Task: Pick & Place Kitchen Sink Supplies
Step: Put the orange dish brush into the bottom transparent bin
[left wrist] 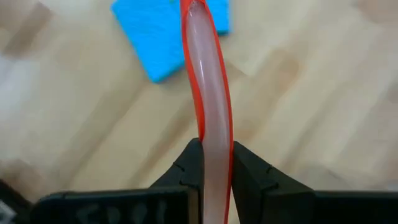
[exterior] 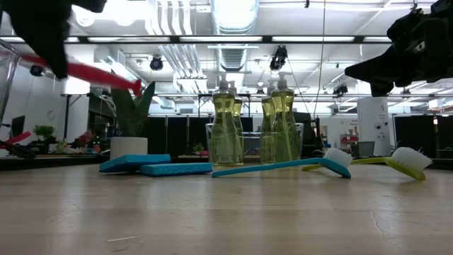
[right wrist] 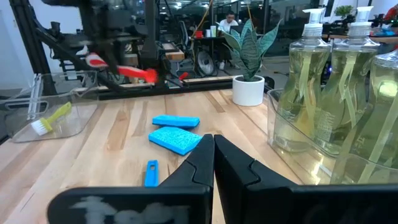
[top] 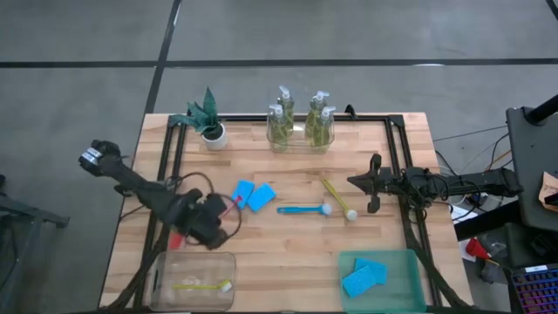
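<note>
The left end effector (left wrist: 214,165), clenched on the red brush (left wrist: 208,93), holds it lifted near the clear bin (top: 193,281) at the surface's near left corner, presumably for dropping in; the right end effector (right wrist: 213,163) waits pinched empty.

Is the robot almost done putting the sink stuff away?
Not yet. Done: a yellow brush lies in the clear bin, two blue sponges in the green bin. In hand: the left hand grips a red brush. Left: two blue sponges, a blue brush and another yellow brush on the table.
</note>
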